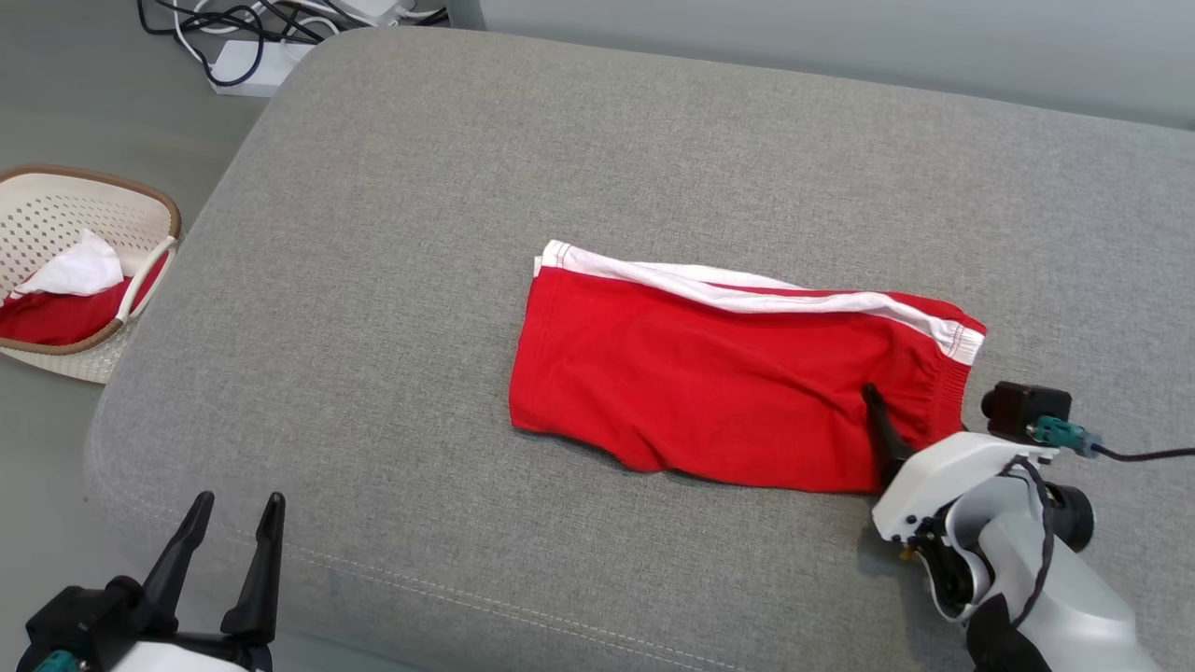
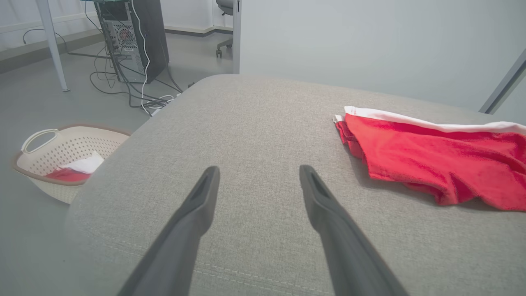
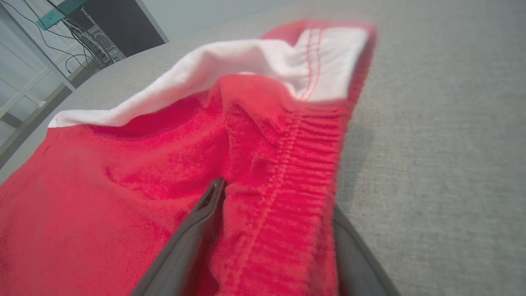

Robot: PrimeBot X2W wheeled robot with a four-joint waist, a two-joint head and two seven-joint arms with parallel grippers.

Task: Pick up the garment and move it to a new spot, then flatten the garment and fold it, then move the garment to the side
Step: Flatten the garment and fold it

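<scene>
The garment [image 1: 709,383] is a pair of red shorts with a white side stripe, lying folded and fairly flat on the grey cushion [image 1: 420,233]. My right gripper [image 1: 910,420] is at its right end, open, with the elastic waistband [image 3: 283,172] bunched between the two fingers [image 3: 205,213]. One finger lies on top of the cloth and the other is mostly hidden beside it. My left gripper [image 1: 239,504] stands open over the cushion's front left edge, well to the left of the garment [image 2: 444,160], with nothing between its fingers [image 2: 197,205].
A cream basket [image 1: 140,191] holding red and white cloth sits on the floor to the left of the cushion. Cables and a power strip [image 1: 243,70] lie on the floor behind it, near a computer tower [image 2: 131,37]. A pale wall runs behind the cushion.
</scene>
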